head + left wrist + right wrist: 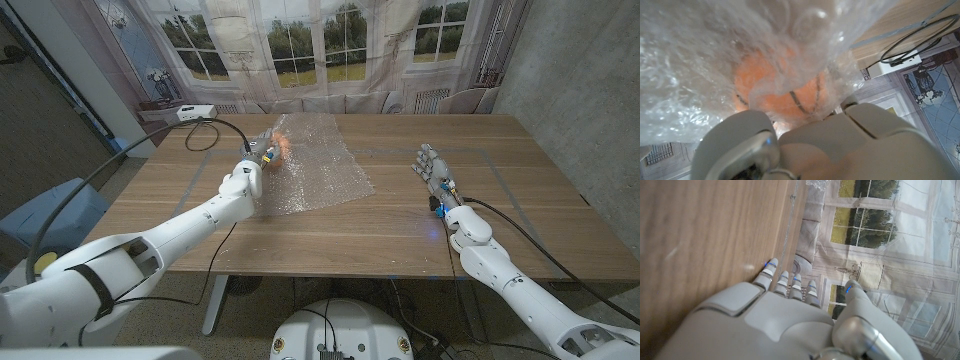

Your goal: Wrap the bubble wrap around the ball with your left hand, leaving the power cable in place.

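On surface, far left: orange ball (780,90) under bubble wrap (318,165), just ahead of left hand (245,180).
Left grip impossible to judge; right hand (436,172) empty, fingers apart, well clear.

Count: one bubble wrap sheet (318,163); one orange ball (777,90) under wrap; several black cables (215,128); one white box (190,112); one desk (400,215); two hands, left hand (252,170), right hand (436,172).
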